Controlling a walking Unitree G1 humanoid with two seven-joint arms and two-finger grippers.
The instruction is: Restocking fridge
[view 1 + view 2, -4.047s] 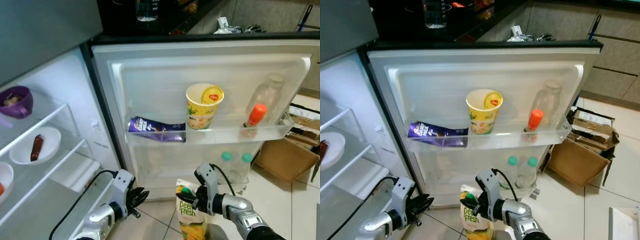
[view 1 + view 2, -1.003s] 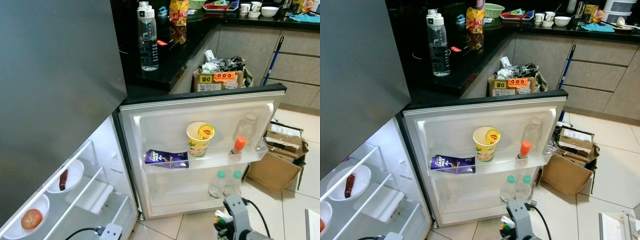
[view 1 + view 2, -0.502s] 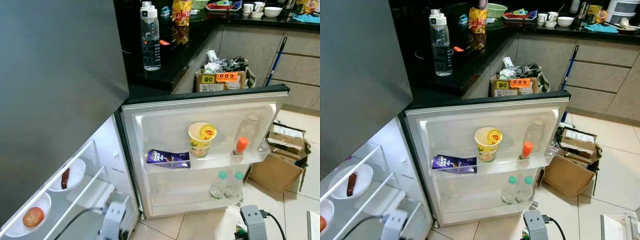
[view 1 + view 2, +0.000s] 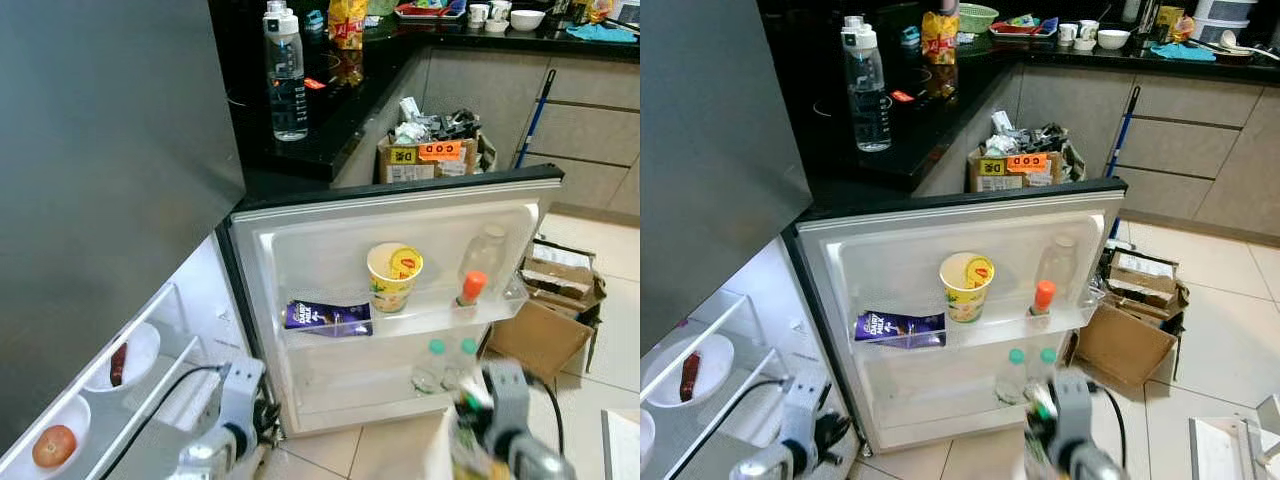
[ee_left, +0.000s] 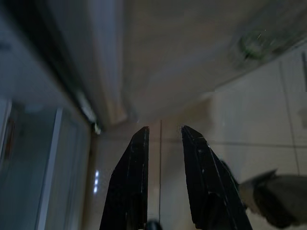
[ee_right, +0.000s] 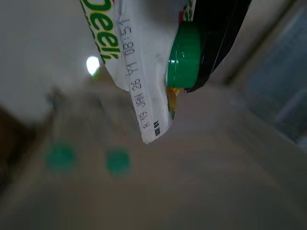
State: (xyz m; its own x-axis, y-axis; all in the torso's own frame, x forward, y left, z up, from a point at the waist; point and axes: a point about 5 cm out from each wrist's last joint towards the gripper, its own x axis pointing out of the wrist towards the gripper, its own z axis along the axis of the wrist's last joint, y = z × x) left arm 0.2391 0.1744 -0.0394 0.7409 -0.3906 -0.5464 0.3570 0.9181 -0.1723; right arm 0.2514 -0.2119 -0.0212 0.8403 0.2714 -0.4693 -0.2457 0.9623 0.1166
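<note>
Right gripper (image 6: 192, 57): clamped on green-capped juice pouch (image 6: 144, 62), below open fridge door (image 4: 400, 230). Left gripper (image 5: 163, 177): fingers slightly apart, empty, near floor.

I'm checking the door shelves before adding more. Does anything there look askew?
Yes. On the fridge door's upper shelf, the purple chocolate bar lies flat on its side, while the yellow cup and orange-capped bottle stand upright.

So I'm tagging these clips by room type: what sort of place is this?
A home kitchen, most likely. An open fridge door holds a yellow cup and small bottles, a dark countertop carries a water bottle and dishes, and grey cabinets line the tiled floor.
</note>
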